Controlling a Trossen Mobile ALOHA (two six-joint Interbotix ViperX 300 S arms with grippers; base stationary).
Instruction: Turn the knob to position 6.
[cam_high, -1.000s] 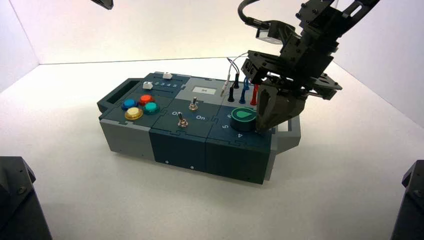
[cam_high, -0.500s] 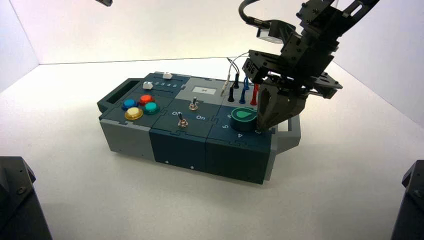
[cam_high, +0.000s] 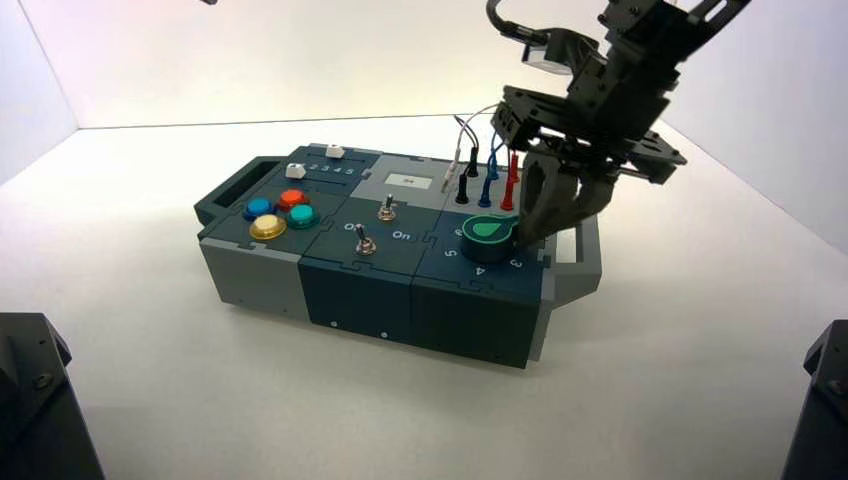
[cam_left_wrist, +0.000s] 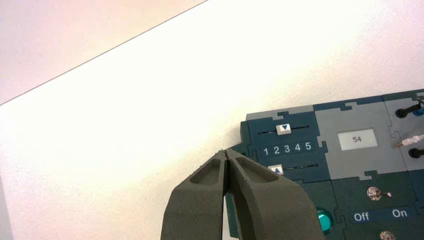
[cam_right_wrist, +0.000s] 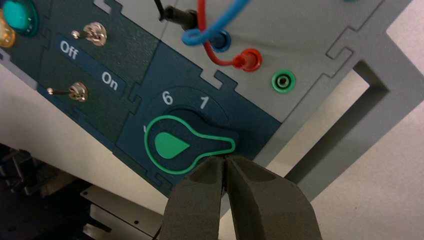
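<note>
My right gripper (cam_right_wrist: 224, 156), jaws closed on nothing, is at the pointer end of the dark-green knob (cam_right_wrist: 187, 145) on the box's right-hand part, numeral 3 (cam_right_wrist: 167, 98) beside it; left gripper (cam_left_wrist: 226, 151) idles closed, beyond the box's left end.

the knob (cam_right_wrist: 172, 145) looks like smooth matt plastic; the toggle switches (cam_right_wrist: 95, 34) are shiny metal; the green button (cam_left_wrist: 325, 220) is glossy, translucent plastic; the box (cam_high: 350, 275) has a matt, faintly grained plastic-like surface; the red wire (cam_right_wrist: 207, 47) looks smooth, rubbery and softly glossy.
</note>
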